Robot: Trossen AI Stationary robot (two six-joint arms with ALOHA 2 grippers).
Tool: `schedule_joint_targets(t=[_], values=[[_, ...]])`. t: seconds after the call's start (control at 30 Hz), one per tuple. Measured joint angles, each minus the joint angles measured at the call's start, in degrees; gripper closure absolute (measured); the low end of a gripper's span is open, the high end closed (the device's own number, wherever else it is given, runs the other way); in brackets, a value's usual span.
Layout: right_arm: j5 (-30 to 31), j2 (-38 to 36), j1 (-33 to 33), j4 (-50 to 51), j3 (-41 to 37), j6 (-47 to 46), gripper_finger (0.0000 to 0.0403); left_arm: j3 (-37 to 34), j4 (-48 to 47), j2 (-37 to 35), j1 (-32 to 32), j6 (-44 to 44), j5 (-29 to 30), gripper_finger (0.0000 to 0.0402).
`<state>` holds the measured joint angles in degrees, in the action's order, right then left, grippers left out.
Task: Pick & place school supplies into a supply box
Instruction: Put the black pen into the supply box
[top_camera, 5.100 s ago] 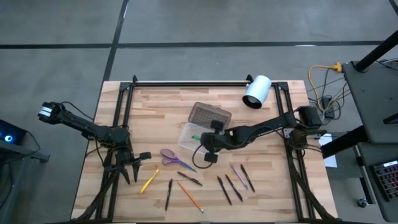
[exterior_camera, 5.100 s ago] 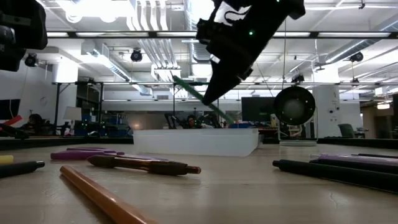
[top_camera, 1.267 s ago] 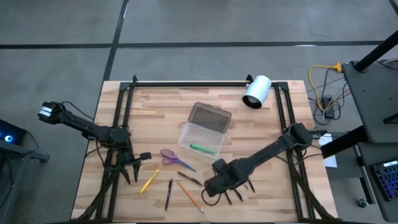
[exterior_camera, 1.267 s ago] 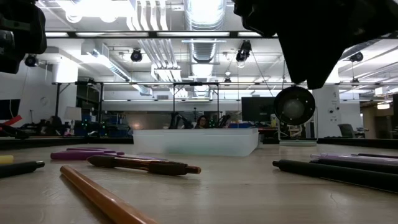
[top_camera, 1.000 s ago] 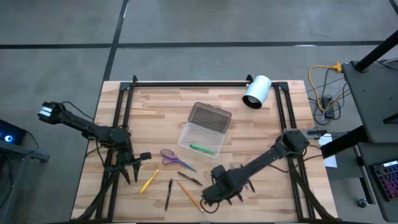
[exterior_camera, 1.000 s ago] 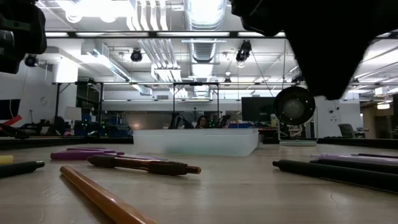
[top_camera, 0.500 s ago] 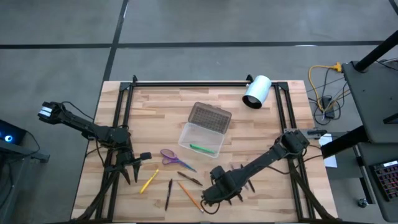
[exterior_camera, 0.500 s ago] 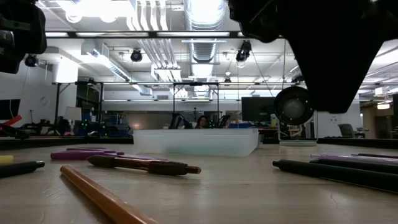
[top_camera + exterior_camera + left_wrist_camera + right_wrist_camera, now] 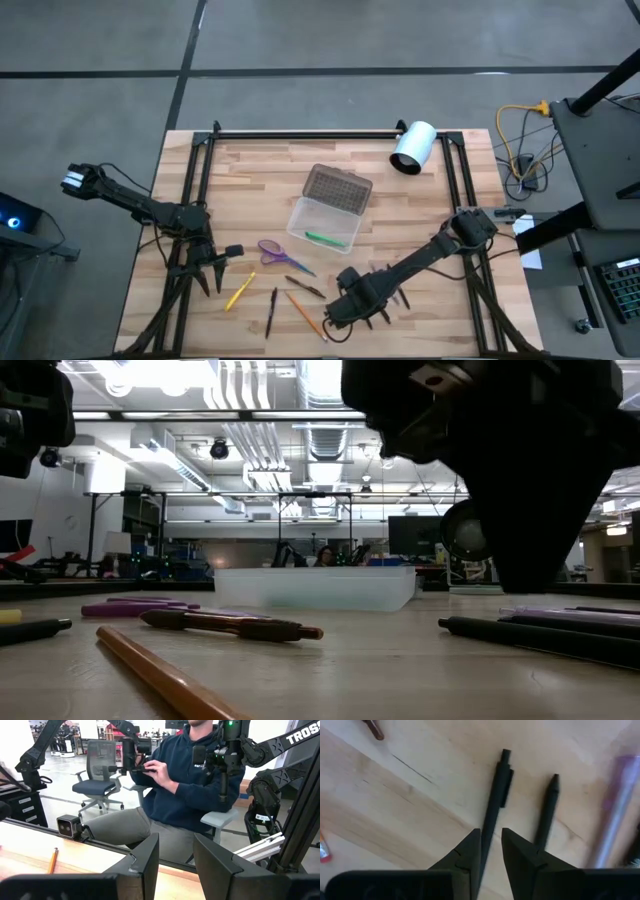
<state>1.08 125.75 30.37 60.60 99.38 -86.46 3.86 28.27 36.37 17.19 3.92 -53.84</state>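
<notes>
Open clear supply box (image 9: 322, 226) holding a green pen (image 9: 325, 239); pens, purple scissors (image 9: 272, 251) scattered nearby

Clear supply box (image 9: 322, 225) (dotted grey lid (image 9: 337, 187)), green pen (image 9: 325, 238), purple scissors (image 9: 273, 252), yellow pen (image 9: 239, 291); orange pencil (image 9: 303, 313)
</notes>
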Motion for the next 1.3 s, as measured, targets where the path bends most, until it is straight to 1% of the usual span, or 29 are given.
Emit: schedule_joint_targets(t=[0.23, 0.4, 0.7, 1.2, 1.3], values=[[0.1, -0.2, 0.0, -6.2, -4.2, -0.1, 0.0335, 0.0, 0.0, 0.0, 0.0, 0.0, 0.0, 0.0297], [0.0, -0.3, 0.0, -6.6, -4.9, -0.1, 0.0333, -0.1, 0.0, 0.0, 0.0, 0.0, 0.0, 0.0297], [-0.5, -0.3, -0.2, -6.6, -5.6, 1.4, 0.0344, -0.1, 0.0, 0.0, 0.0, 0.0, 0.0, 0.0297], [-1.2, 0.0, -1.5, -6.3, -7.1, 3.2, 0.0339, -0.2, -0.2, 0.0, 0.0, 0.0, 0.0, 0.0297], [-1.2, 0.0, -1.5, -6.4, -7.1, 4.9, 0.0337, -0.2, -0.2, 0.0, 0.0, 0.0, 0.0, 0.0297]])
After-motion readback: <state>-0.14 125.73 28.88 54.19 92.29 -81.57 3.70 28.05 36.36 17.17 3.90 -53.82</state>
